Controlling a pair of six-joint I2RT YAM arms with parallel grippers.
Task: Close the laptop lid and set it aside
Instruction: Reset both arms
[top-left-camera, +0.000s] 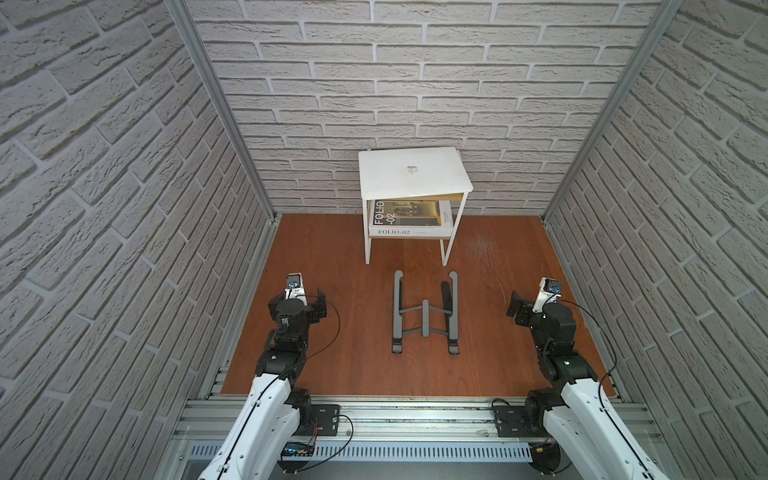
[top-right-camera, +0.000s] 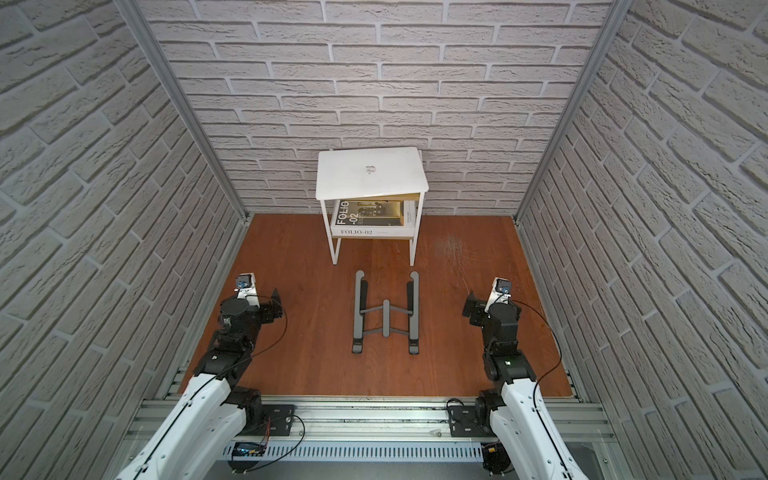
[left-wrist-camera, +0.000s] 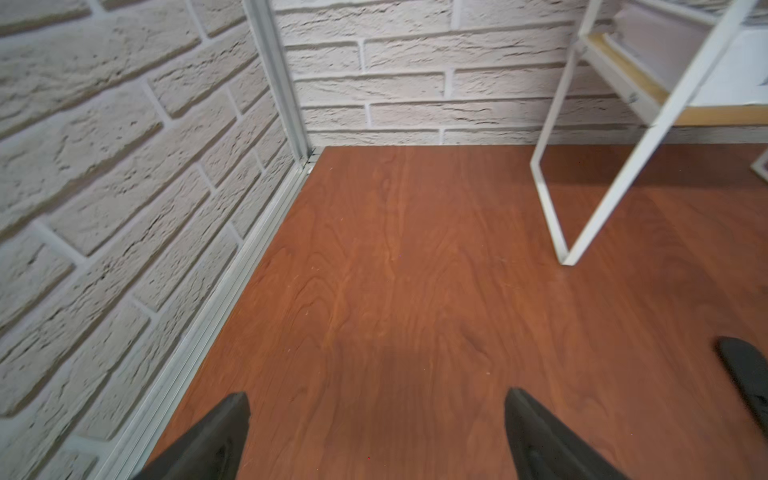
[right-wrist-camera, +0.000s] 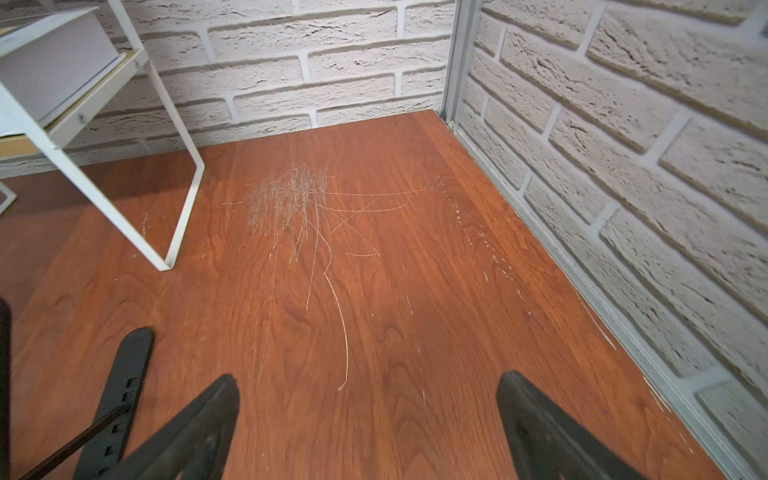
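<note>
Now we are holding our left gripper (left-wrist-camera: 376, 399) to the left of the stand (top-left-camera: 426, 311), well apart from it, its jaws standing wide over the bare table (left-wrist-camera: 415, 249) and gripping nothing. Beyond the stand, the shelf (top-left-camera: 368, 245) is standing against the back wall (top-left-camera: 415, 83). The laptop (top-left-camera: 415, 172) is lying flat on the shelf top, slightly skewed, with one corner jutting past the shelf's right edge. The lid (top-left-camera: 440, 183) is lying shut, its logo (top-left-camera: 411, 169) facing up. Under it, the book (top-left-camera: 399, 231) is resting on the lower board. To the right of the stand, we are holding our right gripper (right-wrist-camera: 368, 382) well apart from it too, jaws spread wide and empty, pointing over a patch of scratches (right-wrist-camera: 291, 199).
</note>
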